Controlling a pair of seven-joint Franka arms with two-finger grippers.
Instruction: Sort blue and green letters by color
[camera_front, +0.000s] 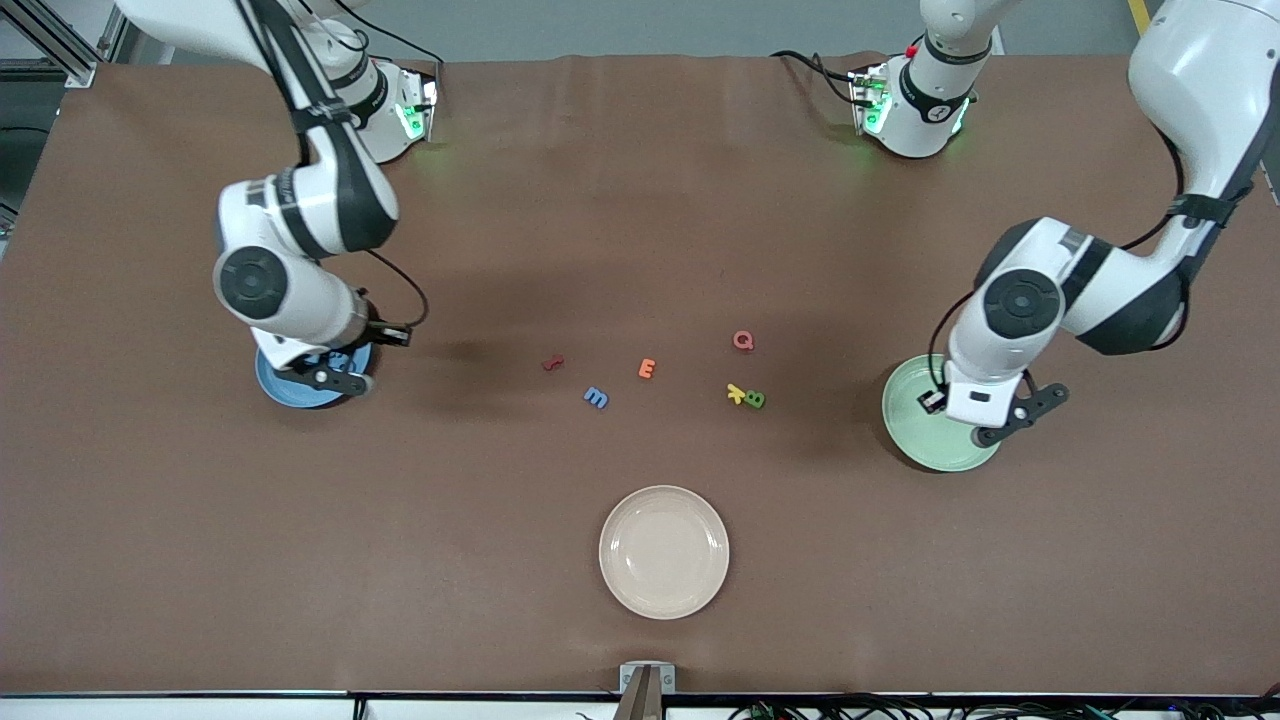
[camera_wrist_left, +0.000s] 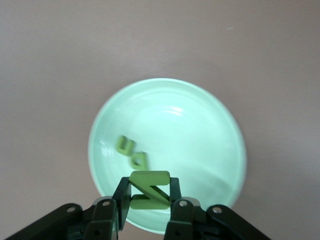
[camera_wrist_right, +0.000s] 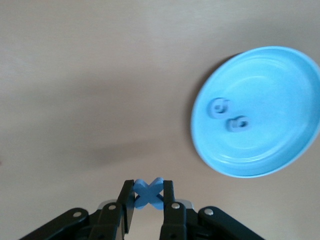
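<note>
two letters are in the air at once right now. left gripper (camera_wrist_left: 148, 196) is pinching a green z (camera_wrist_left: 149, 189) over the green plate (camera_wrist_left: 220, 130), which already has two green letters (camera_wrist_left: 132, 152) lying in it. right gripper (camera_wrist_right: 148, 199) is clamped on a blue x (camera_wrist_right: 148, 193) over bare table just beside the blue plate (camera_wrist_right: 280, 75), and that plate has two blue letters (camera_wrist_right: 229, 115) in it too.

left on the table (camera_front: 150, 560) from the task set: a blue letter (camera_front: 596, 397) and a green letter (camera_front: 755, 400), the green one touching a yellow letter (camera_front: 737, 393). red (camera_front: 552, 363), orange (camera_front: 647, 369) and pink (camera_front: 743, 340) ones sit near them, and a cream plate (camera_front: 664, 551) sits nearer the front camera.

handling guess: these look like light, stiff, chunky little things, nothing fragile, but small enough to twist or pop out of a pinch. best bet is squeezing across the flat sides at the middle, like both grips do now. i'd go careful on that last green one so the yellow doesn't get dragged along
</note>
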